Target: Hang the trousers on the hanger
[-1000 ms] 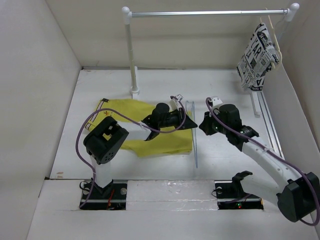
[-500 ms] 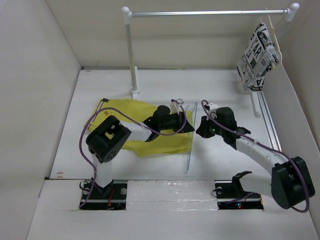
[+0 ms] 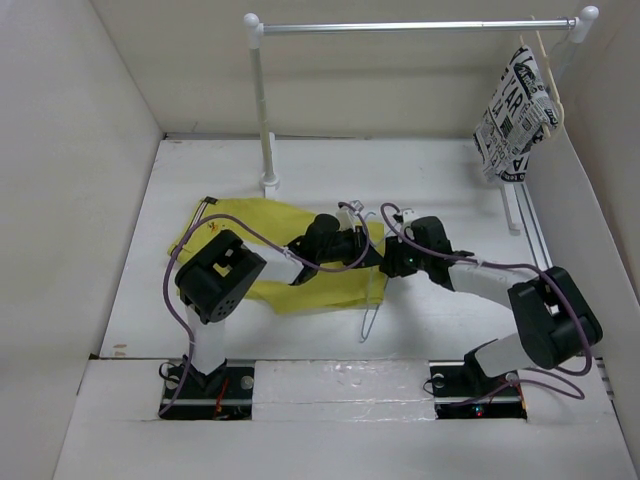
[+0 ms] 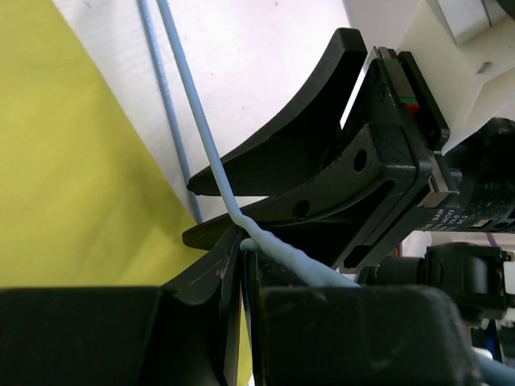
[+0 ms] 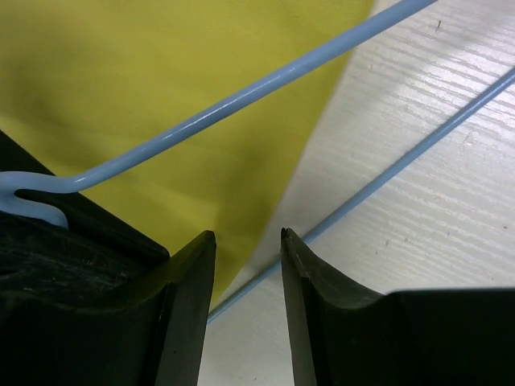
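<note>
You have mustard-yellow trousers (image 3: 262,222) on a white table (image 3: 450,170), and they carry a small white-and-dark striped band at their 10 o'clock corner. The hanger (image 5: 241,99) wire is light blue. At 1 o'clock in the top view, the cloth (image 3: 515,115) has a black-and-white newspaper print. The left gripper (image 4: 246,257) and right gripper (image 5: 248,249) are black, and the cables (image 3: 163,290) are purple.

L hand (image 3: 373,252), R hand (image 3: 394,263) crowd hanger (image 3: 371,318).
</note>
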